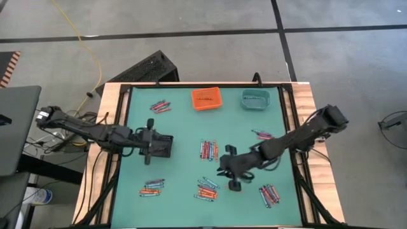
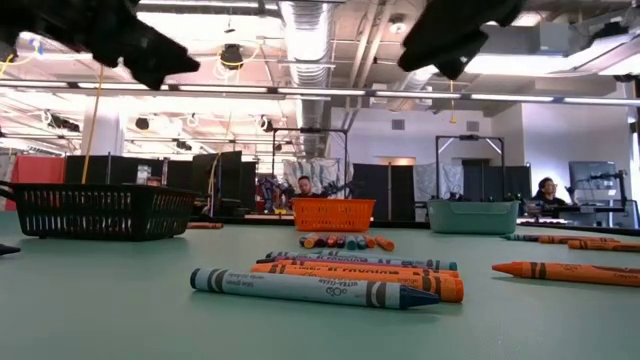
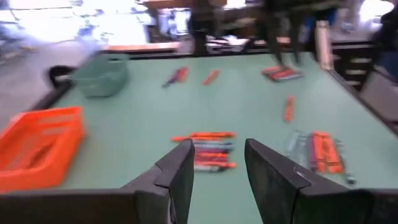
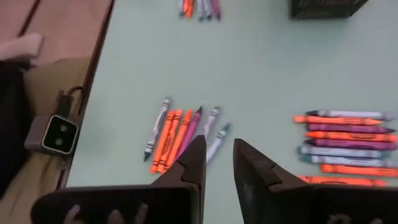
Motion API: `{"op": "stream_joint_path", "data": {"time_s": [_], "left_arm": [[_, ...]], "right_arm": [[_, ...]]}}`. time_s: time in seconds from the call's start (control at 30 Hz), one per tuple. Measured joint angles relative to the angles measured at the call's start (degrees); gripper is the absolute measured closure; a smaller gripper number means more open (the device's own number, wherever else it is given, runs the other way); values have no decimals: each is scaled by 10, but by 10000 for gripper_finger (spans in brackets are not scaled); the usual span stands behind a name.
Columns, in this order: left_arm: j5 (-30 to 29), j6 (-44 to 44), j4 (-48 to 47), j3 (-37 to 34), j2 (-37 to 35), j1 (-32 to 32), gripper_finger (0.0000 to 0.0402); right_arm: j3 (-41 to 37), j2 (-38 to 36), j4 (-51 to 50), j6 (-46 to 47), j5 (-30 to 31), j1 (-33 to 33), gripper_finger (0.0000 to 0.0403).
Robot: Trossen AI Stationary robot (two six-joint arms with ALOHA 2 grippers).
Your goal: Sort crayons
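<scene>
Bright, even light falls from overhead strip lamps (image 2: pixel 330 92), which glare white in the low view. The table (image 1: pixel 178 127) carries only soft, faint shadows. The left wrist view is smeared with blur, washed out toward the far room; the nearest crayons (image 2: pixel 310 287) look blurred too.

You get the bench (image 1: pixel 184 127) from straight overhead, and level from its 6 o'clock edge toward 12. Each wrist camera peers close past its fingers; all share the middle crayons (image 1: pixel 208 150).
</scene>
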Motion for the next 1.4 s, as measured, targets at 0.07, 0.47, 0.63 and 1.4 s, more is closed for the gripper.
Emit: {"op": "stream_joint_path", "data": {"time_s": [0.07, 0.47, 0.63, 1.4], "left_arm": [[-13, -3, 7, -10, -25, -9, 269], [1, 12, 58, -131, -153, -21, 269], [1, 9, 56, -163, -180, -21, 269], [-9, 2, -104, -164, -182, -21, 269]], "right_arm": [[36, 34, -43, 0, -13, 1, 329], [141, 179, -163, 41, -48, -17, 329], [146, 194, -184, 74, -47, -29, 329], [146, 234, -90, 79, -56, -22, 226]]}}
